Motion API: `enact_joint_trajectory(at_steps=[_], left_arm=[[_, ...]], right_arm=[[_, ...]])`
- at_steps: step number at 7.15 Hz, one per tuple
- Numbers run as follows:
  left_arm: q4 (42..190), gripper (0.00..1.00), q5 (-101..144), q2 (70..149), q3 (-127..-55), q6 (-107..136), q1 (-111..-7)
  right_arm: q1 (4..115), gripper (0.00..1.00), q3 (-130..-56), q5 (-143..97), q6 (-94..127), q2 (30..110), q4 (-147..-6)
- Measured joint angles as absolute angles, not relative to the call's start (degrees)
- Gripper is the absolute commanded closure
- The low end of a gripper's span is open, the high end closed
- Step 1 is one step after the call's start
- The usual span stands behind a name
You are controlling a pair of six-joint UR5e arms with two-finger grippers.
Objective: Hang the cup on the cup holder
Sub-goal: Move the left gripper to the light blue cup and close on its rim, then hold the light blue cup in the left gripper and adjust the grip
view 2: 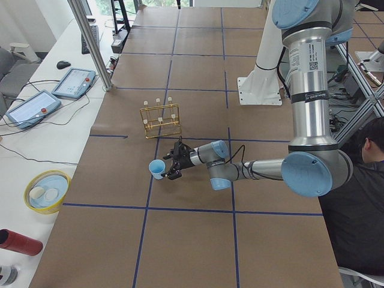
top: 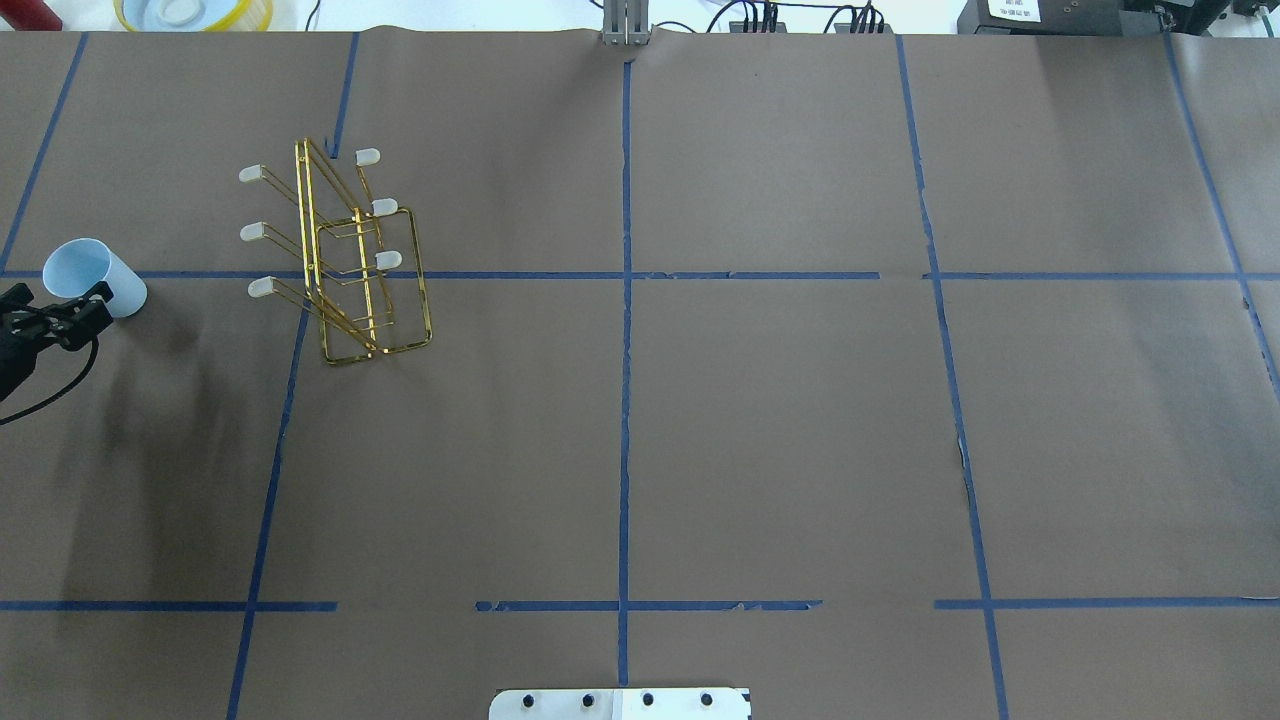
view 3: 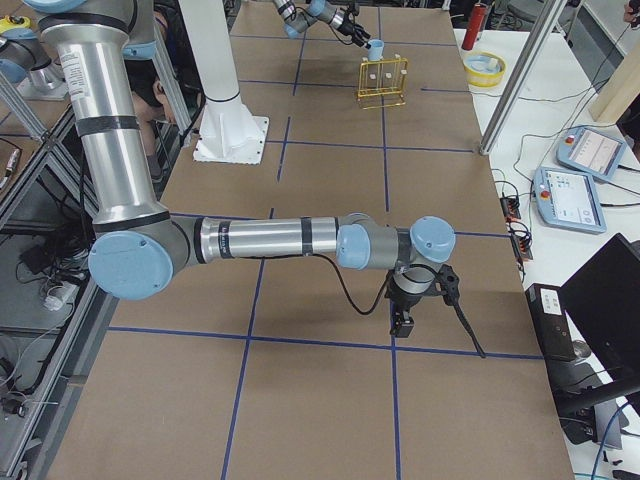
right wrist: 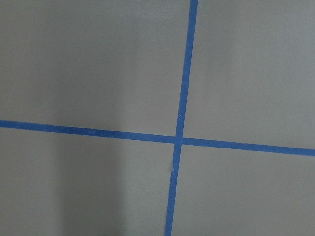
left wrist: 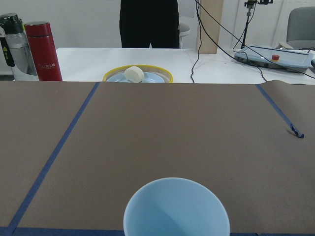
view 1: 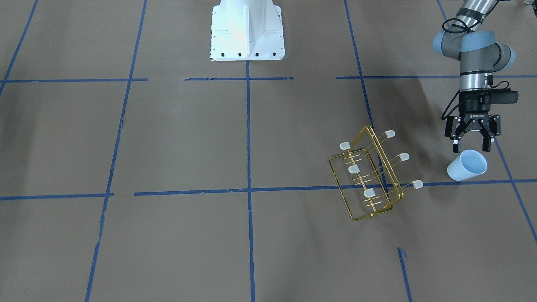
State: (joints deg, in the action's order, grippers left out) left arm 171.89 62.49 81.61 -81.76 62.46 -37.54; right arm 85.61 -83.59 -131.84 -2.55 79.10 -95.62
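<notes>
Pointing straight down at the brown paper, the right gripper (view 3: 403, 320) hangs nearest, at the robot's right end of the table (top: 780, 420), above a crossing of blue tape lines (right wrist: 178, 139). Only the side view catches it, and its claw is wide open.

Far along the table, toward the robot's left, the cup holder (view 1: 369, 176) stands on its rectangular gold frame astride a tape line. Three capped prongs slant out on each side.

Beyond it and clearly apart from it, the cup (view 1: 467, 166) stands on the paper with its mouth up, just beside that same tape line on the robot's side.

The left gripper (view 1: 470, 147) sits low right at the cup, its claw spread wide and gripping nothing. The fingertips are close to the rim, but contact cannot be made out. Its wrist view looks into the cup's pale-blue mouth.

Farthest off, past the table's end, a yellow-rimmed bowl (left wrist: 138, 76) and a red bottle (left wrist: 43, 51) rest on a white counter. A person in dark clothing (left wrist: 149, 23) stands behind them.
</notes>
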Motion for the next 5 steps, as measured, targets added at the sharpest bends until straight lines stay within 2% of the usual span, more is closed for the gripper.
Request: enact_joint_trajectory(at_steps=[5], left_arm=[[172.3,0.00,62.7,84.5,-77.5,62.5,-35.2]], right_arm=[[85.6,0.00,-83.6,-131.8,-2.5,79.1,-95.6]])
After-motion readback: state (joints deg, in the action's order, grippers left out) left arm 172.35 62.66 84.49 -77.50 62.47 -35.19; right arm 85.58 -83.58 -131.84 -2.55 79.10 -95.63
